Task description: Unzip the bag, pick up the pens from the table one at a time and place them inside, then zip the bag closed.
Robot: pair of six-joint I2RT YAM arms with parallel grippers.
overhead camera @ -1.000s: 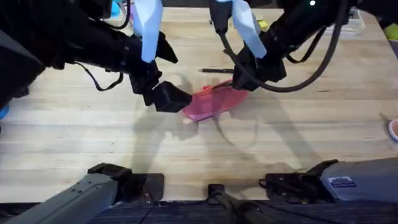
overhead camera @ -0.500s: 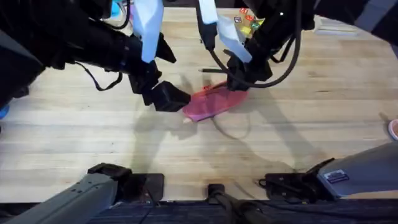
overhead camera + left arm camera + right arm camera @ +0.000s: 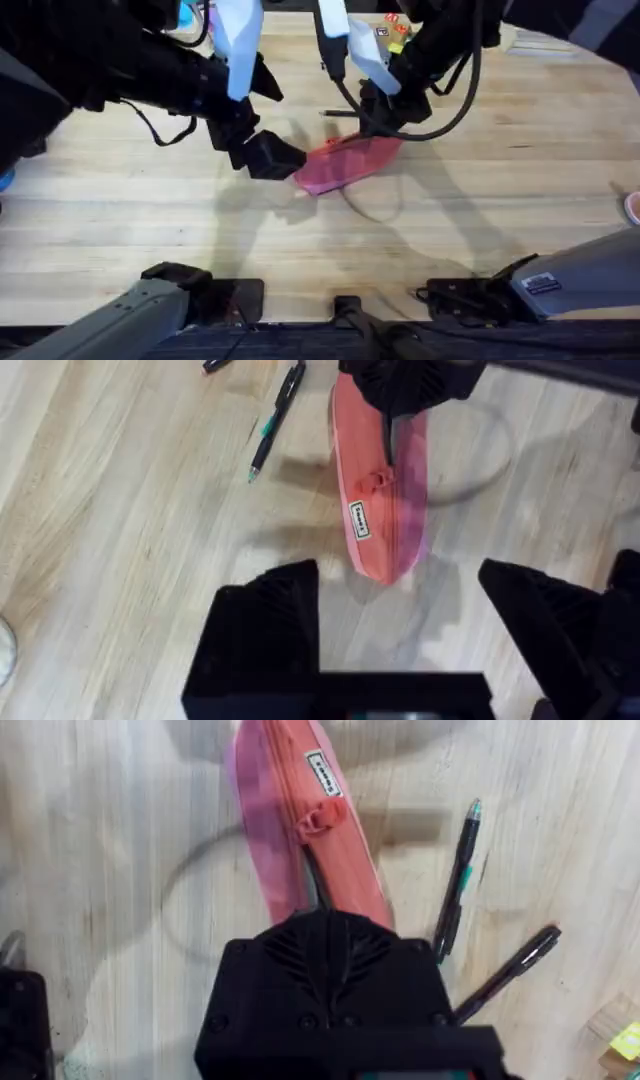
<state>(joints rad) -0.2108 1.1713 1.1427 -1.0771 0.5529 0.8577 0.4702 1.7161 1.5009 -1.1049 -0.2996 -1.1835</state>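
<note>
Two pens (image 3: 455, 885) beside pink bag (image 3: 385, 510), right tool (image 3: 378, 125) over bag; left tool (image 3: 400, 625) spread

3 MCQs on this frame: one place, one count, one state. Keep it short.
1. Where are the pens?
A. on the table beside the bag
B. inside the bag
C. held by the left gripper

2. How many pens show in the right wrist view?
A. one
B. two
C. four

3. How is the left gripper?
A. shut on a pen
B. shut on the bag
C. open, with nothing between its fingers

Key: 1 A, both pens lie on the wood next to the bag. 2 B, one with a green tip and one all black. 3 C, the left wrist view shows its fingers spread wide.
</note>
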